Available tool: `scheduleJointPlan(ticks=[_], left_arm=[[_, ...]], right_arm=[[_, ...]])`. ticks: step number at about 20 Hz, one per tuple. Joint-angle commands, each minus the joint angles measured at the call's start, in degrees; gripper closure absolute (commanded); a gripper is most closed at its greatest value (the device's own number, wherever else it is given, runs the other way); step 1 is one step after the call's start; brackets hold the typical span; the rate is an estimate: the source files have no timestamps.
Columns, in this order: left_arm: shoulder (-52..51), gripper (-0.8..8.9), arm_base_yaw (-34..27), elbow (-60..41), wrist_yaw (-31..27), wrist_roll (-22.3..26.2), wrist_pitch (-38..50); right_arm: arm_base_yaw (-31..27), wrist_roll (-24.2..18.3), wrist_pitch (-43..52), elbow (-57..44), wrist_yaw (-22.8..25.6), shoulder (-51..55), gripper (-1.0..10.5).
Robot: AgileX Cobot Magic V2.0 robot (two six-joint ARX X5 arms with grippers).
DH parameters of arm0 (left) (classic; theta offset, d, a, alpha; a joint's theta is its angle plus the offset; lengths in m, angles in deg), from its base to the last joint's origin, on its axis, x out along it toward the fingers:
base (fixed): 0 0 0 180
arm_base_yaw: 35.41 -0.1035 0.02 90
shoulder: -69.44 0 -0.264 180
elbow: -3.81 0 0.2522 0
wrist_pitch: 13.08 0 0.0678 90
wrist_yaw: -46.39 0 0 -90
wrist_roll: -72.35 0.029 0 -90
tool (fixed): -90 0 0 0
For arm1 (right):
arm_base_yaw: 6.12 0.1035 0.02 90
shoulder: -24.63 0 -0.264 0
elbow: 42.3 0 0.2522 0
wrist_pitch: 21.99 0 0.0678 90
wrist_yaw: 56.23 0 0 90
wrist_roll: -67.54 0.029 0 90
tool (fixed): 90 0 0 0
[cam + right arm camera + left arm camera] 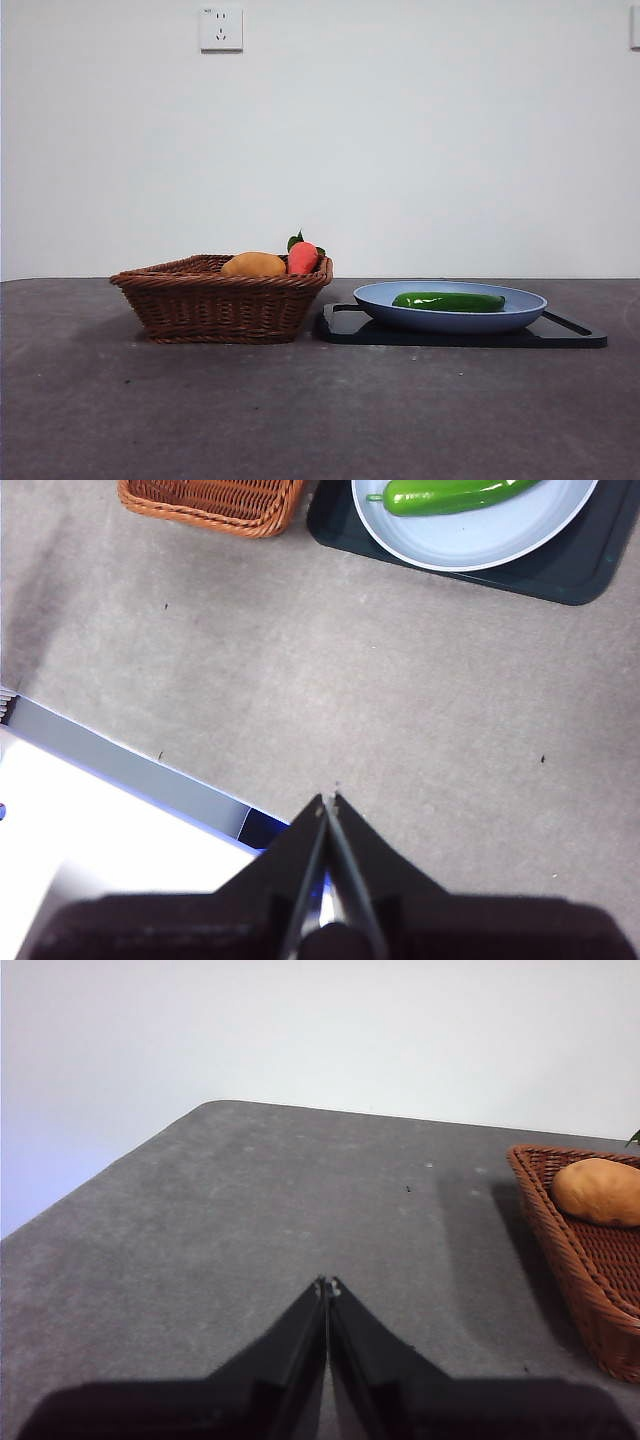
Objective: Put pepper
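The long glossy dark green pepper point(448, 301) lies on its side in the blue plate point(400, 310), which rests on a black tray point(345, 327) at the right. The right wrist view shows the pepper point(450, 496) in the plate point(470, 545) too. My right gripper point(328, 802) is shut and empty, high above the bare table near its front edge, well away from the plate. My left gripper point(327, 1284) is shut and empty over the table to the left of the wicker basket point(585, 1250). Neither gripper shows in the front view.
A brown wicker basket point(215, 300) stands left of the tray and holds a yellow-orange fruit point(253, 265) and a red-orange carrot-like vegetable point(302, 257) with green leaves. The table's front edge point(130, 765) and a white surface lie below my right gripper.
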Motion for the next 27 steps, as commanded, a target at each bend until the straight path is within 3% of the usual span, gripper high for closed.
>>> scheduleJointPlan(ticks=[1,11,13,17,20,25,27], left_arm=[[-0.2,8.06,-0.2,-0.6,-0.1,-0.4,0.7],[-0.2,8.06,-0.2,-0.6,-0.1,-0.4,0.8],[-0.2,8.06,-0.2,-0.6,-0.1,-0.4,0.8],[-0.2,8.06,-0.2,-0.6,-0.1,-0.4,0.8],[-0.2,8.06,-0.2,-0.6,-0.1,-0.4,0.9],[-0.2,8.06,-0.2,-0.6,-0.1,-0.4,0.9],[-0.2,8.05,-0.2,-0.6,-0.1,-0.4,0.9]], right_arm=[[0.2,-0.3,-0.5,0.9,0.2,-0.3,9.4],[0.2,-0.3,-0.5,0.9,0.1,-0.3,9.4],[0.0,-3.6,2.5,0.9,1.0,0.4,9.4],[-3.6,-2.5,21.2,-3.6,1.2,9.8,9.4],[-7.6,0.4,36.2,-16.9,1.4,20.2,9.4],[-10.5,0.2,61.0,-42.2,1.8,35.2,9.4],[-10.7,0.2,66.2,-48.1,1.9,38.3,9.4]])
